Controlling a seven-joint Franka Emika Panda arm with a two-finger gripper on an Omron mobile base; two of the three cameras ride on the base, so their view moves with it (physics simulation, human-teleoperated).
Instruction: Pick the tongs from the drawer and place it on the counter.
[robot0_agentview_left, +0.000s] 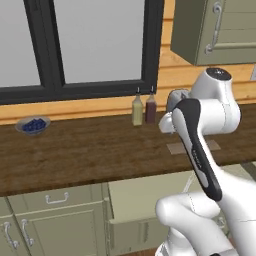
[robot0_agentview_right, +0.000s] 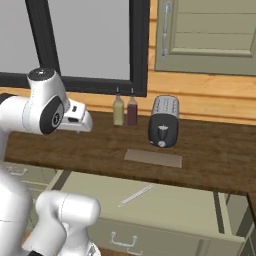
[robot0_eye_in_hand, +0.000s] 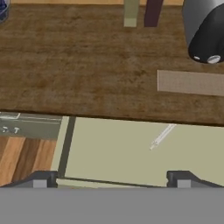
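right base view: tongs (robot0_agentview_right: 136, 195) in open drawer (robot0_agentview_right: 200, 210); mat (robot0_agentview_right: 153, 158), toaster (robot0_agentview_right: 163, 128) on counter (robot0_agentview_right: 220, 160).

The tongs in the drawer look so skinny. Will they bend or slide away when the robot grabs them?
The tongs look like thin silvery metal, so they are probably stiff and light. They lie flat on the smooth drawer floor, so they may well skid if nudged. Being so slender, they could slip unless the gripper closes squarely across them.

A kitchen: long dark brown wood-grain bench (robot0_agentview_right: 215, 155) over sage-green cabinets (robot0_agentview_left: 55, 220), a black-and-silver toaster (robot0_agentview_right: 163, 121), two glass condiment bottles (robot0_agentview_right: 125, 110) by the window
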